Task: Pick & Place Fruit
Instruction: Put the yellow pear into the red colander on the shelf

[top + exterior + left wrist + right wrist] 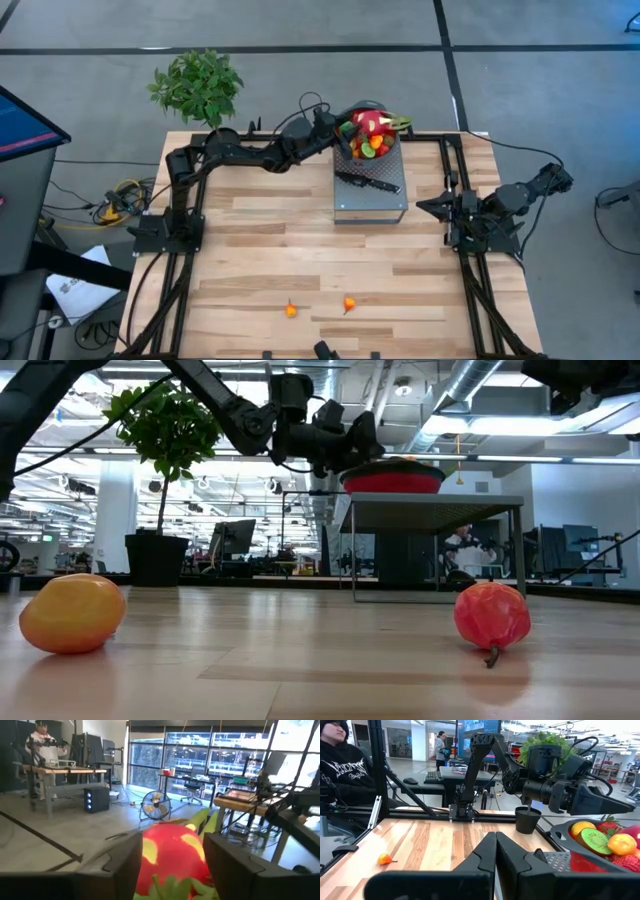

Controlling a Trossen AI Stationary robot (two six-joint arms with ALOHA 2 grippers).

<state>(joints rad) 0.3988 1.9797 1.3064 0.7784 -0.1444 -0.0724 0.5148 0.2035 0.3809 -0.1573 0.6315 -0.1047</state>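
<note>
A red bowl (385,152) piled with small toy fruits stands on a grey metal stand (372,195) at the table's far middle. On top of the pile lies the pink-red dragon fruit (172,852) with green tips. My left gripper (348,135) reaches level over the bowl from the left, open, one finger on each side of the dragon fruit. Two small fruits rest on the table near its front edge: an orange one (291,310) and a red one (349,304). My right gripper (495,851) is shut and waits at the table's right edge. My left gripper has its fingers (120,865) level on either side of the dragon fruit's body (150,851), which lies on the other fruits in the bowl. Whether the fingers touch it, I cannot tell.
A black-handled knife (366,182) lies on the stand in front of the bowl. A potted plant (197,85) stands at the far left corner. The wooden tabletop (300,240) lies bare between the stand and the two loose fruits. People show in the room beyond the table.
</note>
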